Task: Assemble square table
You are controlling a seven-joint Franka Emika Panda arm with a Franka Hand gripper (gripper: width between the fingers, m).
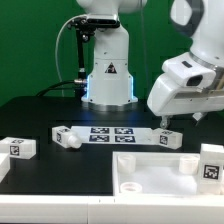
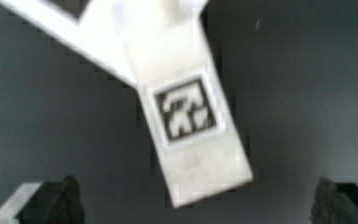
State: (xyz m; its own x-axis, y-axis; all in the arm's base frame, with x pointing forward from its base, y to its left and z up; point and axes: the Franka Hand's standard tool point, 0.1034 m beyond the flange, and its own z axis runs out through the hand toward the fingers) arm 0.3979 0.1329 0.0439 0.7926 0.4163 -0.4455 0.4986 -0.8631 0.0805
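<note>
The white tray-like tabletop [image 1: 150, 172] lies at the front of the table. One white leg [image 1: 211, 164] stands at its right edge in the exterior view. Three more legs lie loose on the black table: one at the exterior view's left [image 1: 18, 148], one nearer the middle [image 1: 66, 136], and one [image 1: 171, 137] under my gripper [image 1: 166, 121]. In the wrist view this leg [image 2: 185, 105], with its tag, lies slanted between and beyond my dark fingertips [image 2: 51, 203]. My gripper [image 2: 197, 205] is open and empty, a little above the leg.
The marker board [image 1: 110, 133] lies flat between the middle leg and the leg under my gripper; a strip of it shows in the wrist view [image 2: 48, 25]. The robot base [image 1: 108, 75] stands behind it.
</note>
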